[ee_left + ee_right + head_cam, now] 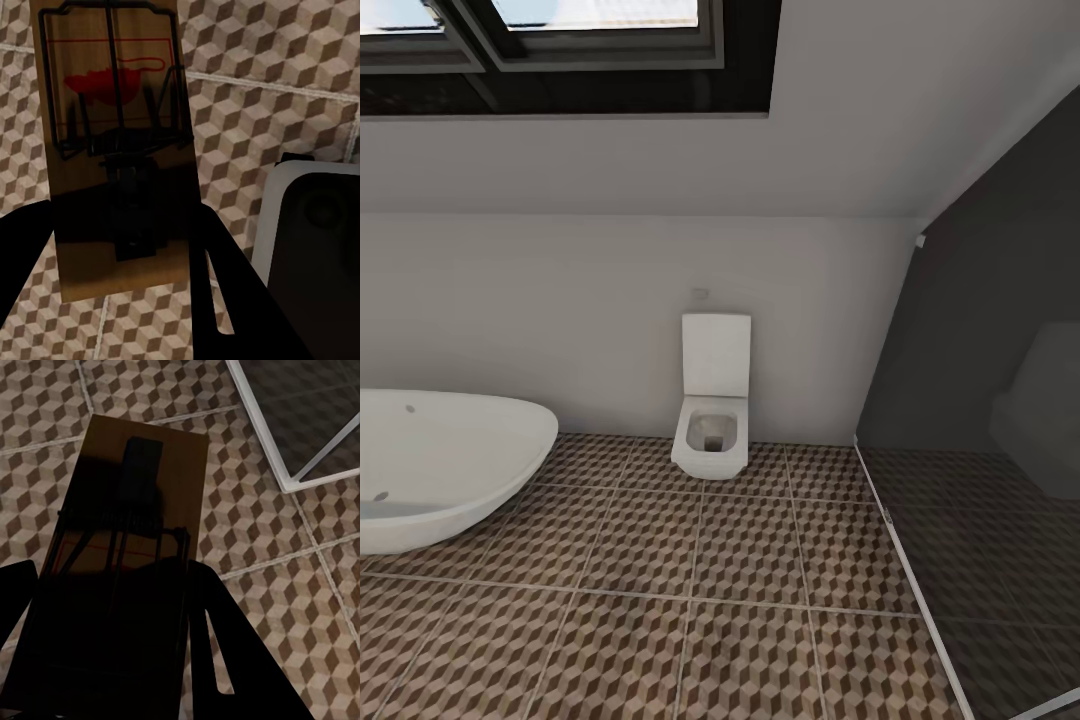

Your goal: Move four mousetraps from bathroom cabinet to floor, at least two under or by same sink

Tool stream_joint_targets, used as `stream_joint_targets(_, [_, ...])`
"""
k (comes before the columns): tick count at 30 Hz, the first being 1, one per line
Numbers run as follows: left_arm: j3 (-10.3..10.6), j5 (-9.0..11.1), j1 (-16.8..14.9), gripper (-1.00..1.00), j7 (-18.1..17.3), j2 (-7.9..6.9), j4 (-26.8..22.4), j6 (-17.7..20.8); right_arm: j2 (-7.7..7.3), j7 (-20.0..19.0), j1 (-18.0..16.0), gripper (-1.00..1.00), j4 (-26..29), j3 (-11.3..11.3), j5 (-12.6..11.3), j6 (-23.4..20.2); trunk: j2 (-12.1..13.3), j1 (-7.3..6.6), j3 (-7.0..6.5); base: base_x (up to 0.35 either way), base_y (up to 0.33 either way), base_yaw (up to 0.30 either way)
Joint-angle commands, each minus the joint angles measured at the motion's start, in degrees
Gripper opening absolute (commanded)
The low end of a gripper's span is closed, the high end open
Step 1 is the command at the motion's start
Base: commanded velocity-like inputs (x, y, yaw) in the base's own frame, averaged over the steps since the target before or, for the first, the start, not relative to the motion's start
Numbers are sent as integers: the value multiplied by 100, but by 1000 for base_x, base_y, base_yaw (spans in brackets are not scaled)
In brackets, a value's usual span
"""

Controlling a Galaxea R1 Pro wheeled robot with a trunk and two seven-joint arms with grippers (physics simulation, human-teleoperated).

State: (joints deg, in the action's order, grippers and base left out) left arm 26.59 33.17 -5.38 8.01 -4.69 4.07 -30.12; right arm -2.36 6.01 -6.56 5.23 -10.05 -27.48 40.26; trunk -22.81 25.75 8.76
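between each gripper's fingers [225, 300], a mousetrap [112, 150].

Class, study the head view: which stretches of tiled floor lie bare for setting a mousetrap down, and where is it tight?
Bare floor: the broad stretch in front of the toilet, between the bathtub and the glass partition. Tighter: the strip between tub and toilet by the wall, and the sliver between toilet and partition. Each gripper holds a mousetrap.

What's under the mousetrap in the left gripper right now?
Under the mousetrap held by the left gripper is cube-pattern floor, with a white-edged dark object beside it. The patch of tile directly behind the board is covered.
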Motion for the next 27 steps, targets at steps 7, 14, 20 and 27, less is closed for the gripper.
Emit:
stream_joint_targets(7, [40, -13, -7, -100, 34, 3, 14, -20, -1, 49, -3, -100, 2, -50, -15, 9, -11, 3, 11, 0, 0, 0])
stream_joint_targets(14, [40, -12, -7, -100, 34, 3, 14, -17, -1, 49, -3, -100, 3, -51, -13, 9, -11, 3, 11, 0, 0, 0])
stream_joint_targets(20, [40, -12, -7, -100, 34, 3, 14, -19, -1, 49, -3, -100, 0, -50, -12, 9, -11, 3, 11, 0, 0, 0])
stream_joint_targets(27, [40, -14, -7, -100, 34, 3, 14, -20, -1, 49, -3, -100, 2, -50, -12, 9, -11, 3, 11, 0, 0, 0])
